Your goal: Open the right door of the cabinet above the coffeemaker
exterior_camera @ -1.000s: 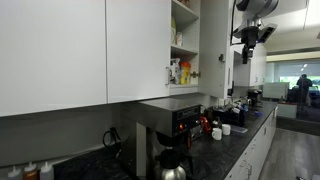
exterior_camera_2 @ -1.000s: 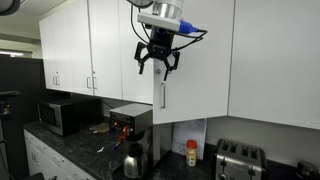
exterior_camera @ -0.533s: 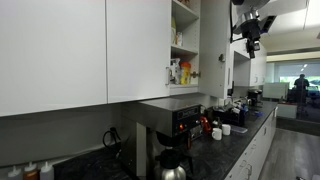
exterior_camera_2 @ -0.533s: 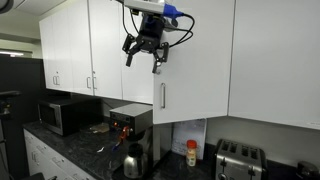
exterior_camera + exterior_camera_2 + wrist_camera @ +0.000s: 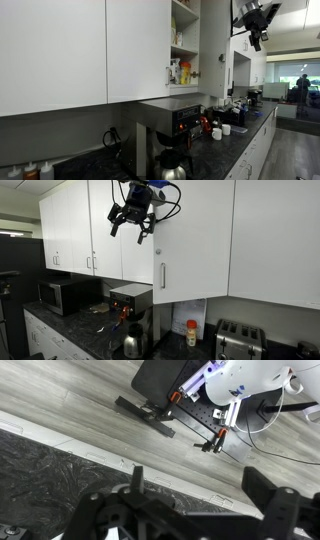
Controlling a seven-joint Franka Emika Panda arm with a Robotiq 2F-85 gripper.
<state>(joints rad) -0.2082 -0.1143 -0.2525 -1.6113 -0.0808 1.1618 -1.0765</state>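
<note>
A kitchen with white wall cabinets over a dark countertop (image 5: 228, 148). Nearest in an exterior view stands the coffeemaker (image 5: 170, 128). Above it the cabinet's right door (image 5: 212, 50) stands swung out, with shelves (image 5: 184, 48) and bottles (image 5: 180, 72) showing. Farther off and high up, the gripper (image 5: 254, 30) hangs apart from the door, jaws spread wide and empty.
</note>
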